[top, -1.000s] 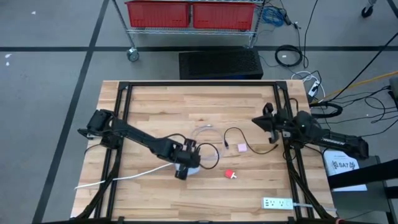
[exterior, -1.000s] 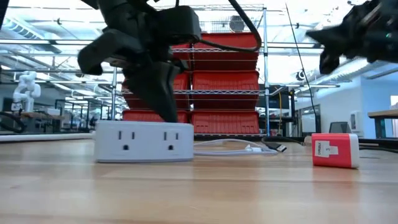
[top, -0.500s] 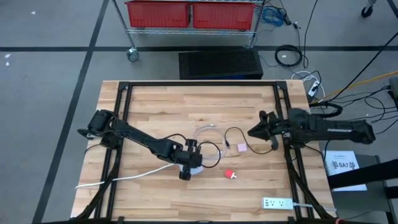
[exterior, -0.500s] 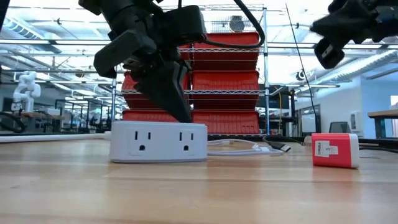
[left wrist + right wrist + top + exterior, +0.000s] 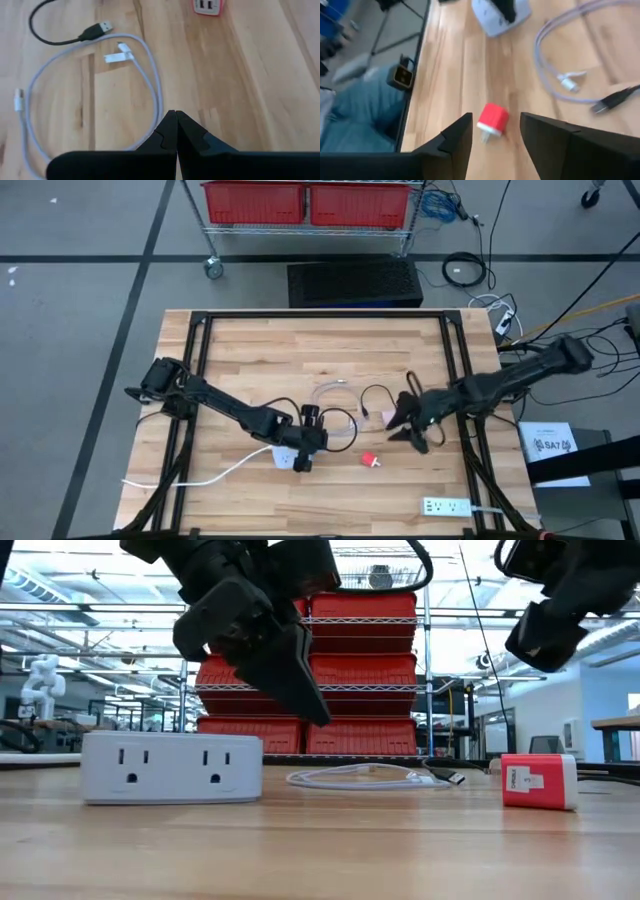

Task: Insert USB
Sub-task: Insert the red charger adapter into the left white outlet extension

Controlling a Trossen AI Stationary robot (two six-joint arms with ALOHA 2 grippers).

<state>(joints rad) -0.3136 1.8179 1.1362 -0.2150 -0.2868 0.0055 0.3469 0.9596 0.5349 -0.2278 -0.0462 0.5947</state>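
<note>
My left gripper [image 5: 306, 463] sits clenched beside the white power strip [image 5: 284, 456]; my right gripper [image 5: 495, 131] (fingers spread) hovers above the red charger [image 5: 491, 120].

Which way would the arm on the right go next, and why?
Probably straight down and a little forward. The right end effector hangs open above the table, and its wrist view shows the red charger lying on the wood just ahead, lined up with the gap between its fingers. Lowering would let them close on it. The left end effector waits shut beside the white outlet block.
</note>
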